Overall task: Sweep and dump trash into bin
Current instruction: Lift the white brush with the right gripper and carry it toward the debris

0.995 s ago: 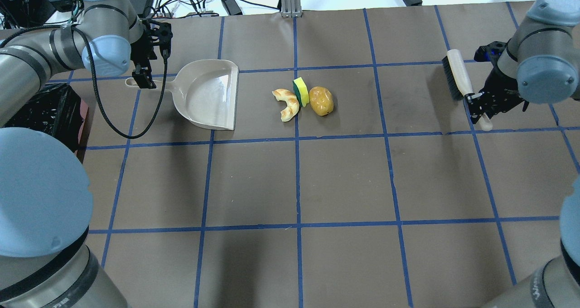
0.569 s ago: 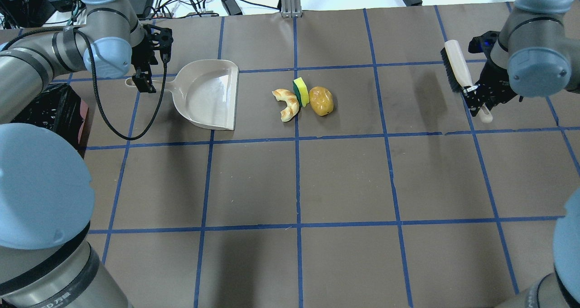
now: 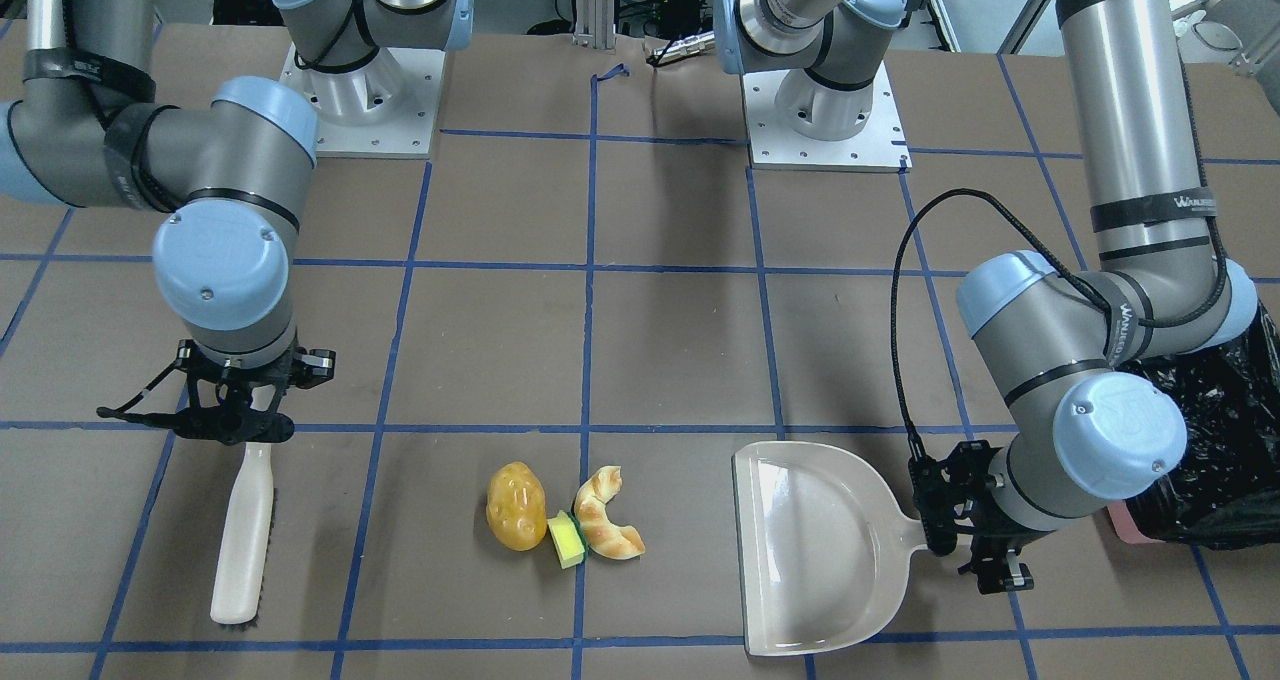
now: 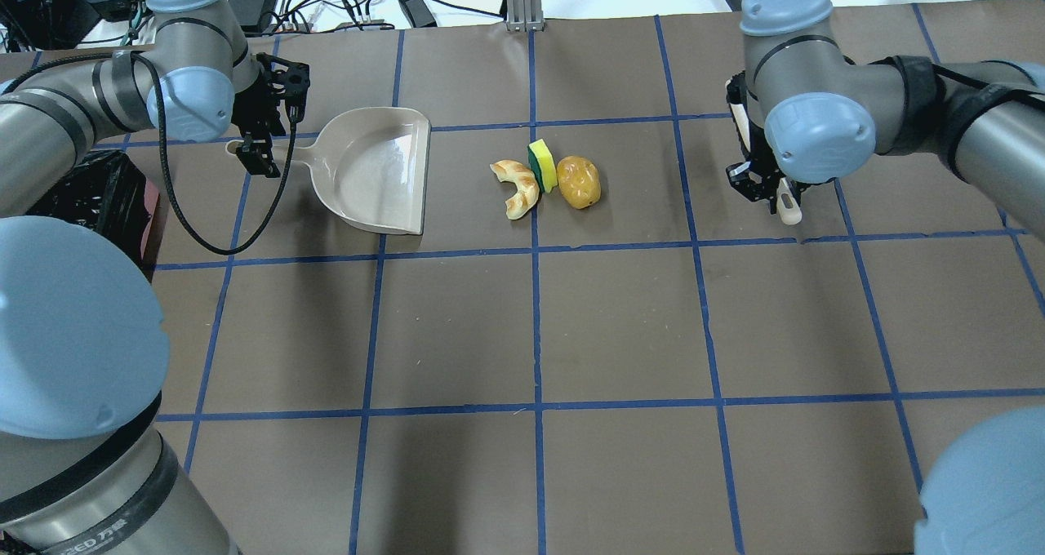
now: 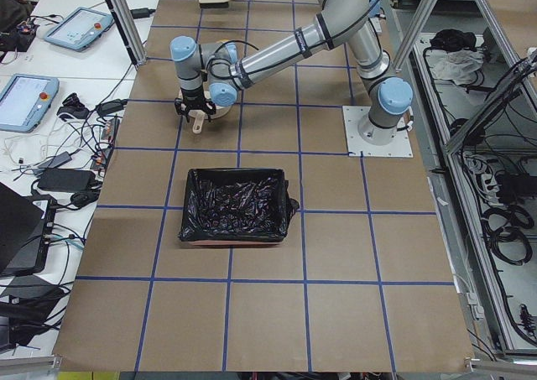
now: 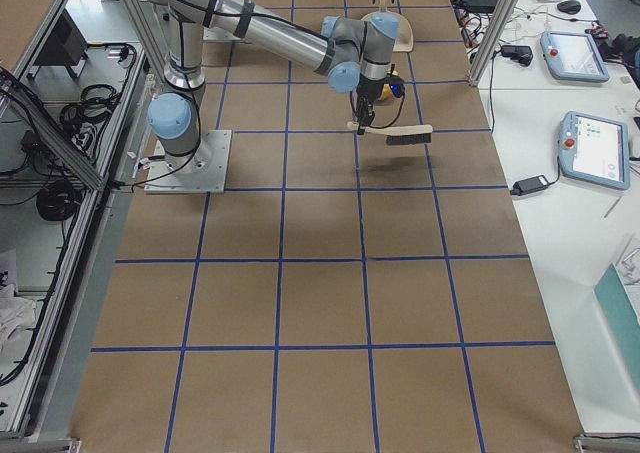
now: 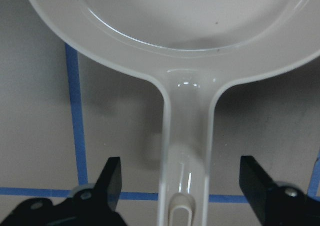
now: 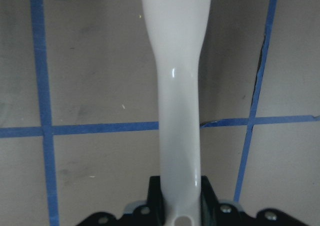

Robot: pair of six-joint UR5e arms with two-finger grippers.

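Nearest the front-facing camera, the dustpan [image 3: 815, 550] is lying flat on the table [image 3: 650, 340] with its open mouth facing the trash [image 3: 600, 538]. The three pieces are sitting apart from the dustpan in a tight row: croissant [image 3: 612, 520], then sponge [image 3: 567, 542], then potato [image 3: 516, 505], with the sponge touching both neighbours. Beyond the potato, on the robot's right and well apart from it, the brush [image 3: 243, 530] is pointing away from the robot, bristles down.

A little farther back, the right gripper [image 3: 235, 425] is clamping the brush handle, its jaws closed tight on it in the wrist view. The left gripper [image 3: 985, 545] is straddling the dustpan handle with its fingers [image 7: 111, 178] spread wide; they are touching neither side and holding nothing.

Farther back on the robot's left, the bin [image 3: 1200, 430] is sitting beside the left arm's elbow, well apart from the trash. Its black bag is gaping open.
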